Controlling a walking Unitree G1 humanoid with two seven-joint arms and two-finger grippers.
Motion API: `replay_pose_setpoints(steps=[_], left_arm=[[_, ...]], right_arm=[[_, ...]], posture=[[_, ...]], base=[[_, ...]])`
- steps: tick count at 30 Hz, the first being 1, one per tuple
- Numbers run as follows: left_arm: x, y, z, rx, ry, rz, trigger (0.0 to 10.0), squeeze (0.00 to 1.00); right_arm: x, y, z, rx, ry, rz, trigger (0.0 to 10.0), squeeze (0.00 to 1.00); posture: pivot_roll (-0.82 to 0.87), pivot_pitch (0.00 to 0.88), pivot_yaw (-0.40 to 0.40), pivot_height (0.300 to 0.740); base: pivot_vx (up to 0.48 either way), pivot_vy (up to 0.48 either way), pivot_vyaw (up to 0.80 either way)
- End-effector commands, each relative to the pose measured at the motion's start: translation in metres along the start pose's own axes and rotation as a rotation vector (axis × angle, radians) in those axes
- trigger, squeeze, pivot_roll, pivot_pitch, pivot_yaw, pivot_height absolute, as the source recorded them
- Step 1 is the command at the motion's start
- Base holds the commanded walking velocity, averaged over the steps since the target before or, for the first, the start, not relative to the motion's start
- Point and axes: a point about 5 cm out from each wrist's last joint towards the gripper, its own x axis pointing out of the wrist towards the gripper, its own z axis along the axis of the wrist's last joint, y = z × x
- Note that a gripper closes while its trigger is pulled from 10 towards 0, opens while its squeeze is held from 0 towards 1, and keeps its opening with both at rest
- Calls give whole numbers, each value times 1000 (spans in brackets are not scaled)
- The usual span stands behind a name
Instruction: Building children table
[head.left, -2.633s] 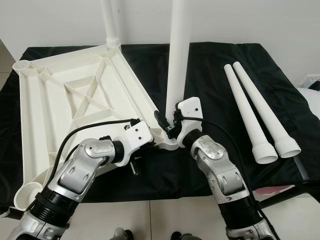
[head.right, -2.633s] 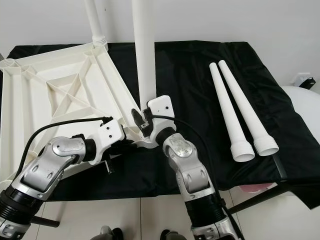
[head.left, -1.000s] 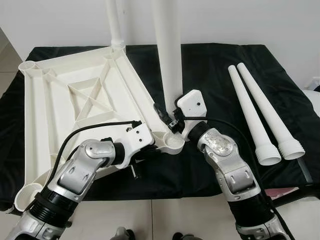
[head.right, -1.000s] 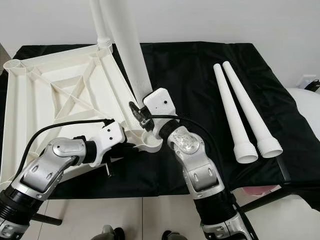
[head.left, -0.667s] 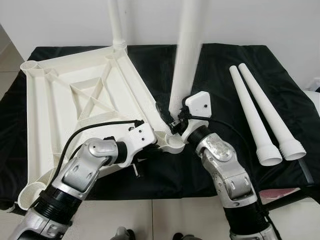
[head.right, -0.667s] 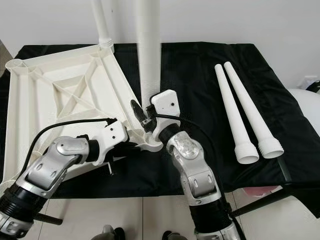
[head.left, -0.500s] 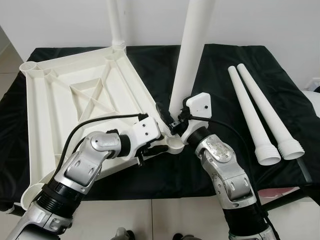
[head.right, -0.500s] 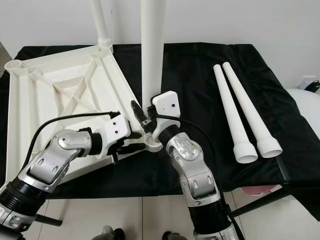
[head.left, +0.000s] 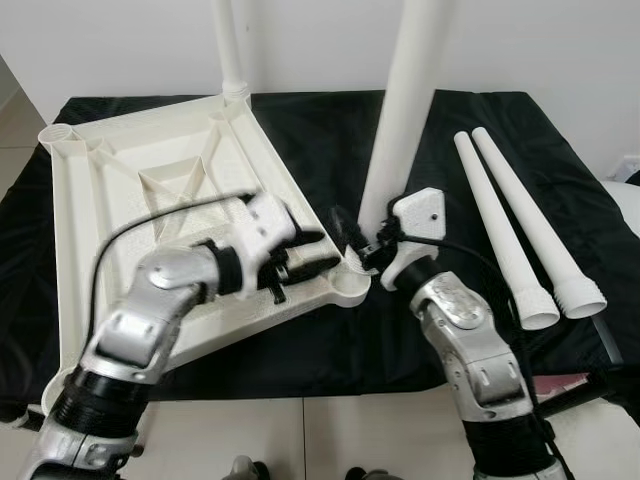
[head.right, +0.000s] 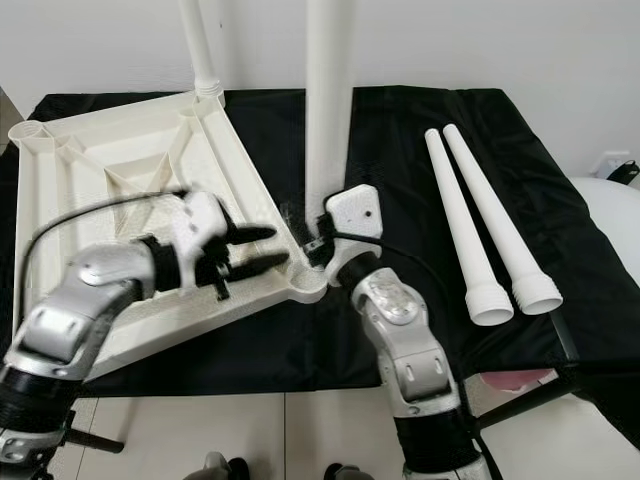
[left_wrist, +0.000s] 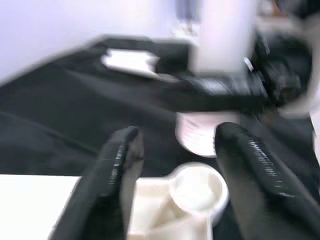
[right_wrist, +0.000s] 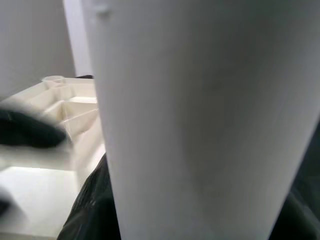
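White plastic table top (head.left: 140, 190), ribbed underside up, lies on the left of the black cloth-covered work surface (head.left: 330, 130). One white plastic leg (head.left: 228, 50) stands upright, seated in its far corner socket; an open round socket (head.left: 57, 133) shows at the far left corner.

Left gripper (head.left: 325, 252): hovers over the table top's near right edge, motion-blurred, its two black fingers (left_wrist: 117, 170) spread apart and holding nothing. In the left wrist view the near corner socket (left_wrist: 197, 187) sits between and just beyond the fingertips, not touched.

Second white plastic tapered leg (head.left: 400, 130): near upright, leaning slightly right toward its top, its lower end just beside the near corner socket (head.left: 352, 287) and not seated in it.

Right gripper (head.left: 368, 248): clamped on the lower end of this leg, fingers on either side of it; the right wrist view shows the leg's shaft (right_wrist: 200, 125) close up.

Two loose white plastic legs (head.left: 510, 225): side by side on the cloth at the right, ribbed wide ends toward the robot, well apart from both grippers.
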Motion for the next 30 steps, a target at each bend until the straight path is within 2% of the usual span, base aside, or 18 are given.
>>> replay_pose_setpoints(steps=[1,3,6,7,8,9,10,12,13,15,17,18,19,20,26,30], left_arm=[[-3,5,6,-19,-30,84,10000,1000],[-7,8,15,-20,-75,117,10000,1000],[-8,8,17,-20,-85,124,10000,1000],[-8,12,30,-30,-152,151,10000,0],[-8,12,30,-30,-152,151,10000,0],[-6,14,43,-38,-223,163,10000,0],[-6,14,43,-38,-223,163,10000,0],[1,11,64,-30,-312,136,10000,0],[6,6,69,-25,-327,99,10000,1000],[13,1,73,1,-327,58,10000,1000],[14,1,74,2,-329,62,10000,1000],[16,0,77,-8,-345,48,10000,525],[16,0,78,-12,-349,43,10000,525],[16,0,79,-18,-351,39,10000,0],[18,-7,81,-30,-350,-39,10000,0],[17,-12,78,-30,-335,-66,10000,0]], right_arm=[[-2,0,4,5,-23,9,10000,0],[-3,0,3,5,-19,16,10000,0],[-3,0,3,5,-19,17,10000,0],[0,1,1,6,-16,27,10000,0],[0,1,1,6,-16,27,10000,0],[3,2,-1,5,-12,44,10000,0],[3,2,-1,5,-12,44,10000,0],[8,8,-3,4,-6,93,10000,0],[11,11,-4,4,-4,115,10000,0],[14,16,-5,5,-1,149,10000,0],[15,17,-5,4,0,157,10000,0],[18,20,-6,6,4,180,10000,0],[18,20,-6,7,5,185,10000,0],[19,21,-7,6,7,192,10000,0],[23,21,-11,8,15,201,10000,0],[27,15,-12,17,16,185,10000,0]], posture=[[13,156,21,740],[16,155,15,740],[16,155,15,740],[22,150,4,740],[22,150,4,740],[25,148,-2,740],[25,148,-2,740],[31,144,-9,740],[29,141,-9,740],[27,140,-9,740],[27,140,-9,740],[20,137,-6,740],[20,137,-6,740],[19,134,-6,740],[22,128,-7,740],[25,123,-9,740]], base=[[0,0,0],[0,0,0],[0,0,0],[0,0,0],[0,0,0],[0,0,0],[0,0,0],[0,0,0],[0,0,0],[0,0,0],[0,0,0],[0,0,0],[0,0,0],[0,0,0],[0,0,0],[0,0,0]])
